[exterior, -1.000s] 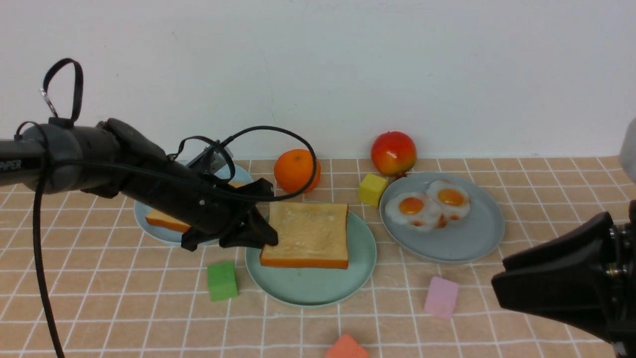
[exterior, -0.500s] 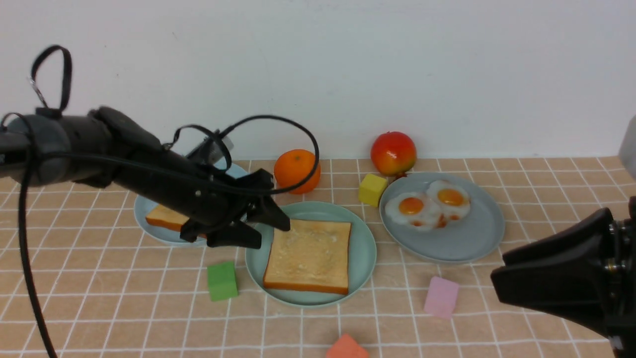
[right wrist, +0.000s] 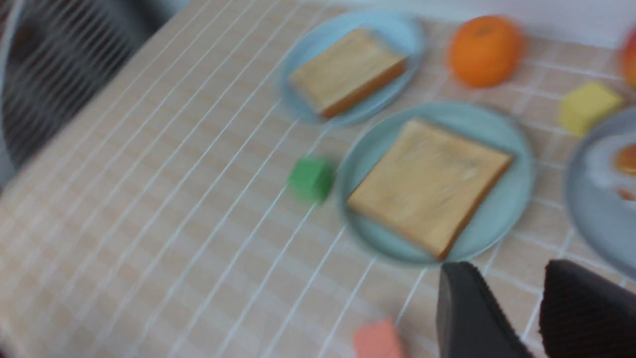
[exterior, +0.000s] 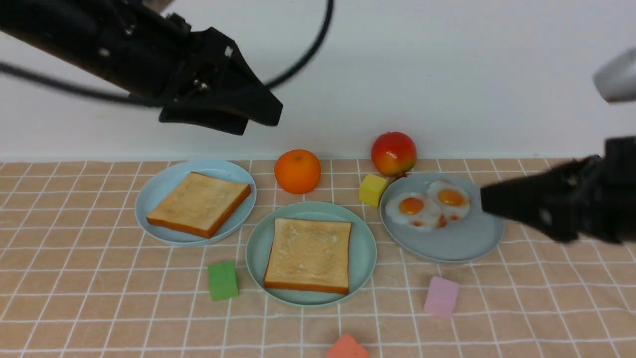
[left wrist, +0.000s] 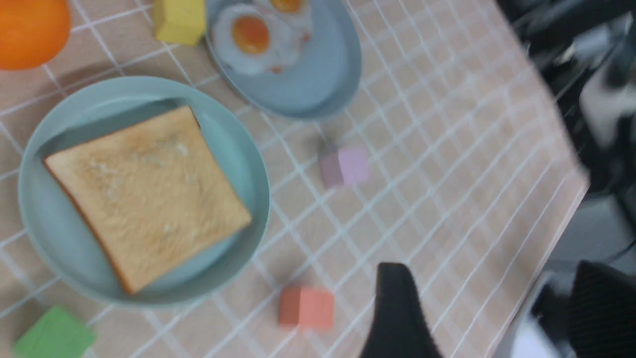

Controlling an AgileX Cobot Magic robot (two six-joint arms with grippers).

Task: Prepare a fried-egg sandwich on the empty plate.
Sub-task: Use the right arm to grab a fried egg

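Observation:
The mint-green plate [exterior: 362, 248] in the middle holds one toast slice [exterior: 309, 253] lying flat with a bare top. A second toast slice [exterior: 198, 203] lies on the sky-blue plate [exterior: 159, 189] to the left. Two fried eggs [exterior: 411, 206] sit side by side on the grey-blue plate [exterior: 447, 248] to the right. My left gripper [exterior: 261, 121] hangs open and empty, high above the sky-blue plate. My right gripper [exterior: 484, 201] is open and empty, its tips high above the right rim of the grey-blue plate. The right wrist view shows the mint-green plate [right wrist: 512, 199] ahead of the right gripper's fingers [right wrist: 462, 298].
An orange [exterior: 297, 171], an apple [exterior: 393, 152] and a yellow cube [exterior: 372, 189] stand behind the plates near the wall. A green cube [exterior: 222, 281], a pink cube [exterior: 441, 297] and a coral block [exterior: 347, 348] lie in front of them.
My left gripper opened, left the toast flat on the mint-green plate, and rose high up and back. My right gripper moved at the same height toward the grey-blue plate's rim.

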